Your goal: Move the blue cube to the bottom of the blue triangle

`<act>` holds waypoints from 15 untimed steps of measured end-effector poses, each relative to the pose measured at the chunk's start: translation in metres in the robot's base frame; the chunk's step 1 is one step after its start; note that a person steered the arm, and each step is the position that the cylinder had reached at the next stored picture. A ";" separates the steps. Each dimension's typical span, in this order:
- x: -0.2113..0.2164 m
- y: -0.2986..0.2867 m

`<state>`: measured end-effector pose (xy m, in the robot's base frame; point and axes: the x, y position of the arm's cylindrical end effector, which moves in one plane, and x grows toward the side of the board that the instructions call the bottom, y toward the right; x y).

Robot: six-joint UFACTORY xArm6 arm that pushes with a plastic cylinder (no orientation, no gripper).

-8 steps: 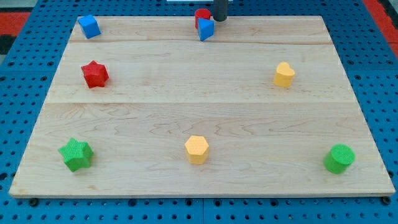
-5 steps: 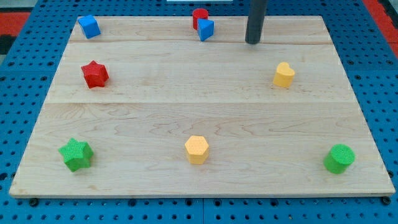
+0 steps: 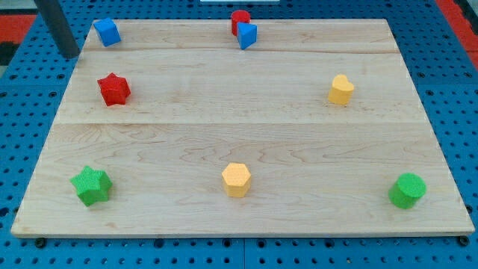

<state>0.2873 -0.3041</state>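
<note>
The blue cube (image 3: pixel 107 31) sits at the board's top left corner. The blue triangle (image 3: pixel 247 35) stands at the top middle, touching a red cylinder (image 3: pixel 240 19) just above it. My tip (image 3: pixel 69 54) is off the board's left edge, to the left of and slightly below the blue cube, with a gap between them.
A red star (image 3: pixel 114 89) lies below the blue cube. A yellow heart-like block (image 3: pixel 341 90) is at the right, a green star (image 3: pixel 91 185) at bottom left, a yellow hexagon (image 3: pixel 236 179) at bottom middle, and a green cylinder (image 3: pixel 408 190) at bottom right. The wooden board (image 3: pixel 224 112) rests on a blue pegboard.
My tip went from beside the blue triangle, first right along the top, then far left past the board's left edge. No block moved but the red cylinder, which shifted slightly left.
</note>
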 end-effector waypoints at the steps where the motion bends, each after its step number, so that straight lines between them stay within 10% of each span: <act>1: -0.020 0.000; 4: -0.071 0.005; 15: -0.005 0.174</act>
<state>0.2822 -0.1297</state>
